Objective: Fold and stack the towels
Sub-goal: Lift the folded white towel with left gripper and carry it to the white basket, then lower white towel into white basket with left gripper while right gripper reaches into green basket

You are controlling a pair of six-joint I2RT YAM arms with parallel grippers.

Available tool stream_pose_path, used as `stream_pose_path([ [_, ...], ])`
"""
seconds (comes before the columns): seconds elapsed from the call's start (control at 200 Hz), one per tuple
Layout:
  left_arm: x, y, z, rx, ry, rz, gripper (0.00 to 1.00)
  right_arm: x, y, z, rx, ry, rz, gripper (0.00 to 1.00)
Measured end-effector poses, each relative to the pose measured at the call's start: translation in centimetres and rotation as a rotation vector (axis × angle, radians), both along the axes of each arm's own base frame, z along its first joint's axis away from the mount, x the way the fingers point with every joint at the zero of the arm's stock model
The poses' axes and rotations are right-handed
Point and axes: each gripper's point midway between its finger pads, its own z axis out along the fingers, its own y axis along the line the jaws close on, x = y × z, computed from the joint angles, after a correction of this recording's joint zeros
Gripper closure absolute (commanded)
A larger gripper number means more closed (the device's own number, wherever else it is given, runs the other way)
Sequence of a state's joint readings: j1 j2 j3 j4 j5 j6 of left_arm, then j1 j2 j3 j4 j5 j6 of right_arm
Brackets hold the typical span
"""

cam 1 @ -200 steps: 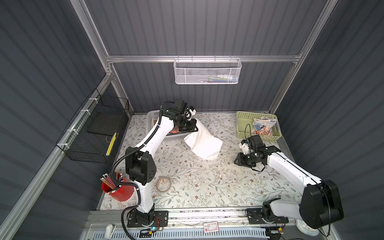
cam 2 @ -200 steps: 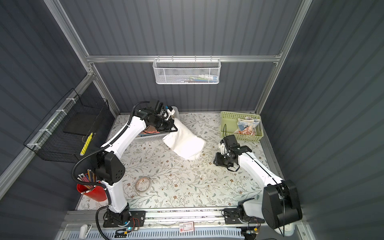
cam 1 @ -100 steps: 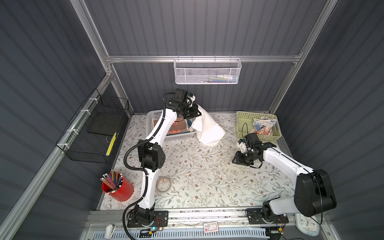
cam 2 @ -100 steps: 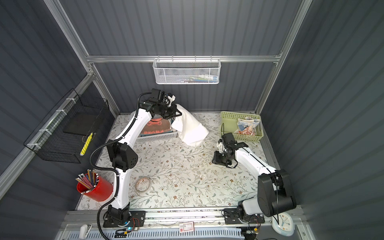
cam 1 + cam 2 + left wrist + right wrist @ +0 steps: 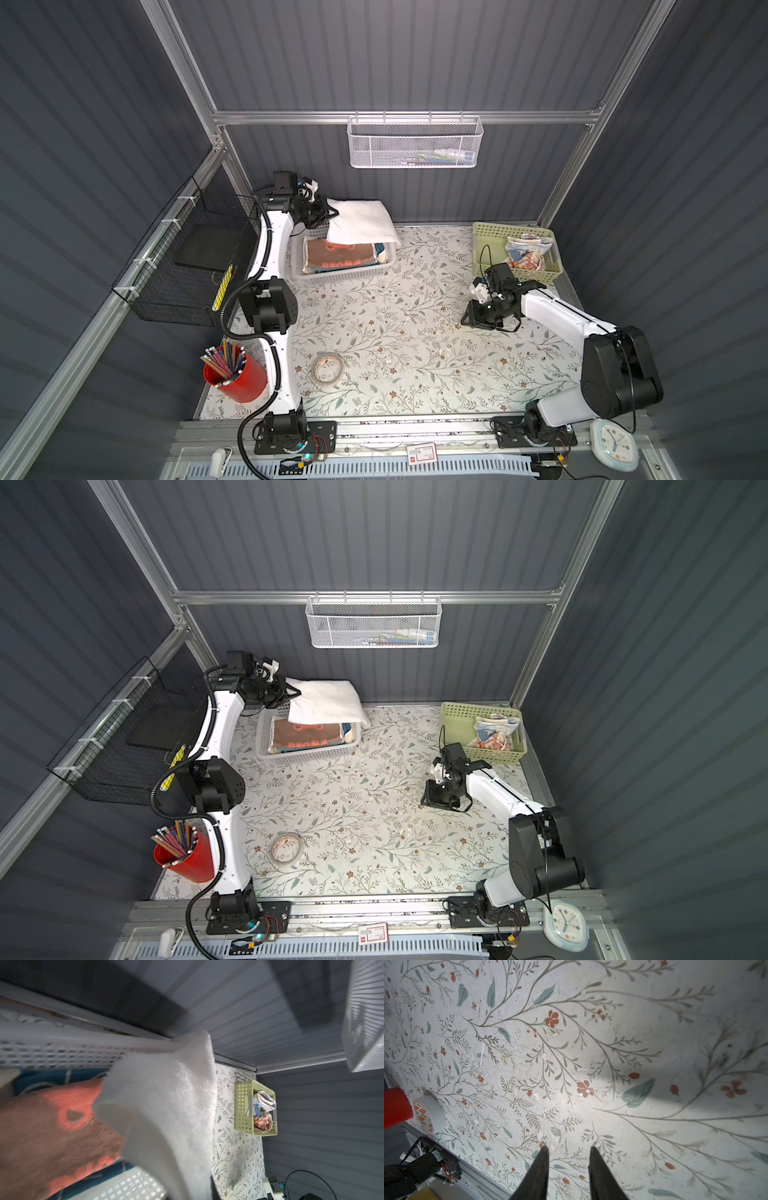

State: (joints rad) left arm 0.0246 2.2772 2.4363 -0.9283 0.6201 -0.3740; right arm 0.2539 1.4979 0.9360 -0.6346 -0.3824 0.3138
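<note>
My left gripper (image 5: 326, 212) has lifted the plain white terry towel (image 5: 360, 222) off the floral table (image 5: 374, 332) and over the white slotted plastic basket (image 5: 345, 275), clenched on its edge, as a top view shows. Left wrist view, blurred: the towel hides my fingertips, and a coral-brown towel (image 5: 52, 1126) lies inside the basket. Right wrist view: my right gripper (image 5: 568, 1148) is parted and empty.

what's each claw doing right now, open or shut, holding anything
left claw: shut on the white towel, over the white basket
right claw: open, holding nothing, above the table
</note>
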Motion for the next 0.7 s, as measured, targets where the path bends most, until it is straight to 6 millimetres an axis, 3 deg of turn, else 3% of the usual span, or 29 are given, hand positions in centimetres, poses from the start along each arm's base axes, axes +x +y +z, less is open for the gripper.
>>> stream_pose_path([
  [0.18,-0.2,2.6,-2.8,0.113,0.06,0.001,1.0,0.3,0.1,0.2,0.006,-0.003,0.0,0.66],
  [0.425,-1.9,5.6,-7.3,0.301,0.181,0.017,1.0,0.3,0.2,-0.1,0.008,0.017,-0.011,0.66],
  [0.7,-2.6,8.6,-8.4,0.448,0.217,0.052,1.0,1.2,0.5,0.7,0.018,0.005,-0.02,0.66],
])
